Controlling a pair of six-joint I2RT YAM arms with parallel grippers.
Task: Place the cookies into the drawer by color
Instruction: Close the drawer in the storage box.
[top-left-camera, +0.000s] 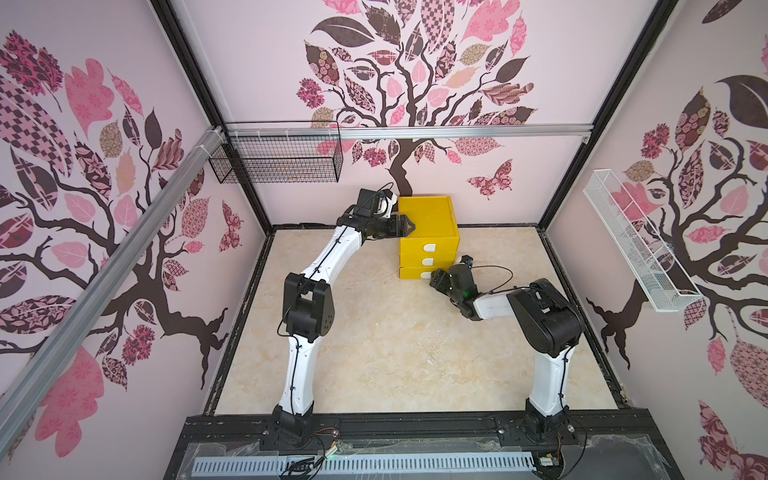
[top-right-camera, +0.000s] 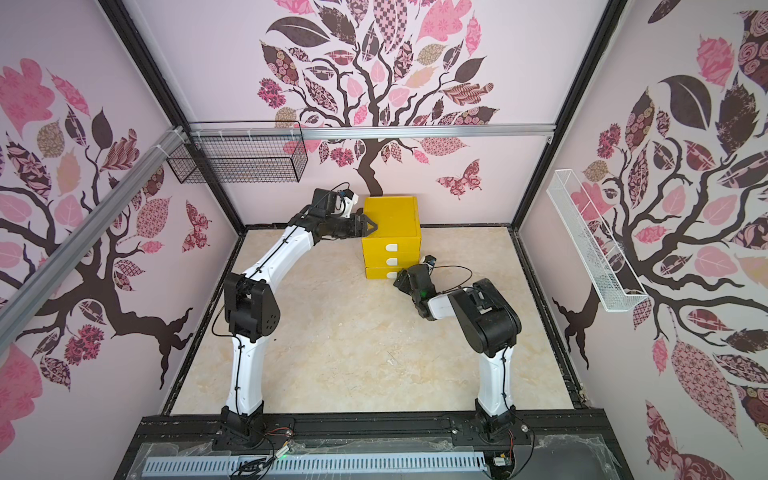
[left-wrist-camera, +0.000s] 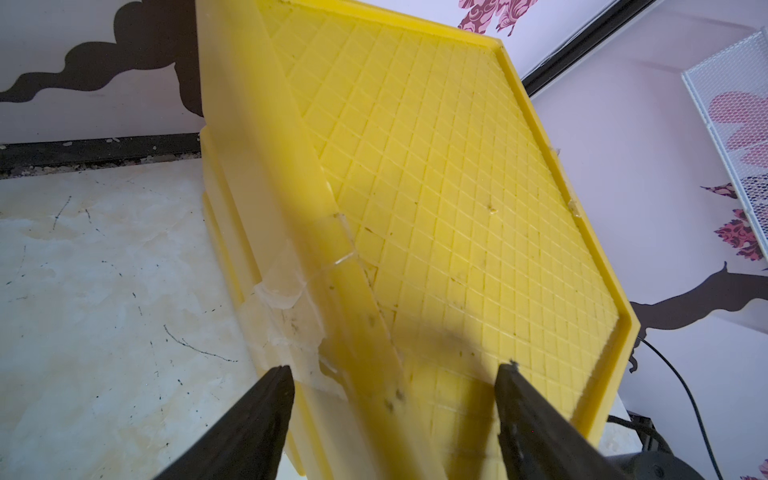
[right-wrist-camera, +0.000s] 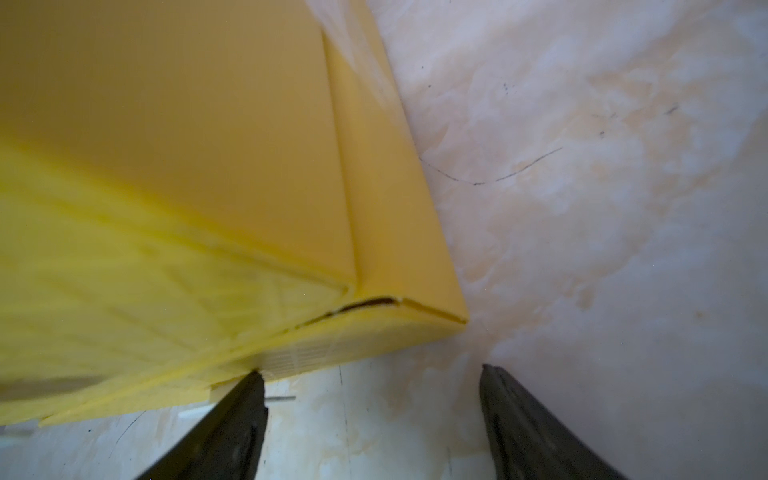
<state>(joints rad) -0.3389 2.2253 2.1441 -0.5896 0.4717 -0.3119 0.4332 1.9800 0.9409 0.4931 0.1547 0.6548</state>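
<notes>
The yellow three-drawer cabinet (top-left-camera: 428, 216) stands at the back of the bench (top-left-camera: 374, 340), and its drawers look pushed in. No cookie packets show anywhere, so I judge them stowed and the job at its closing step. The left hand (top-left-camera: 406, 227) has its jaws spread across the cabinet's top edge, seemingly to steady it. The right hand (top-left-camera: 435, 277), also spread and holding nothing, sits low by the bottom drawer's front. The next move, I'd think, is to check that the bottom drawer is fully home, then draw both arms away without dragging the cabinet.

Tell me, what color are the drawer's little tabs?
White tabs, clearest in a top view.
</notes>
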